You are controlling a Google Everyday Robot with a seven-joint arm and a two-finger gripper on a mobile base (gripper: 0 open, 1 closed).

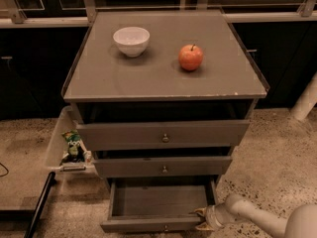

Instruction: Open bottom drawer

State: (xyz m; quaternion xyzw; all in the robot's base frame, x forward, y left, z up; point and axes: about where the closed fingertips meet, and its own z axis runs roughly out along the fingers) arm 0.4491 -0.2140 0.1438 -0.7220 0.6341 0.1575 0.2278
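Note:
The bottom drawer (148, 224) of the grey cabinet stands pulled out, its plain grey inside (158, 200) showing and its small knob (166, 227) at the frame's lower edge. My gripper (202, 219) sits at the drawer's front right corner, with one fingertip above the front panel's end and one below it. My white arm (257, 220) comes in from the lower right. The mid-sized middle drawer (163, 166) and the tall top drawer (163, 134) are each slightly out.
A white bowl (131, 40) and a red apple (190, 57) sit on the cabinet top (148, 78). A clear bin (62, 148) with a green packet (73, 145) stands on the floor at the cabinet's left. A dark bar (39, 202) lies on the speckled floor at left.

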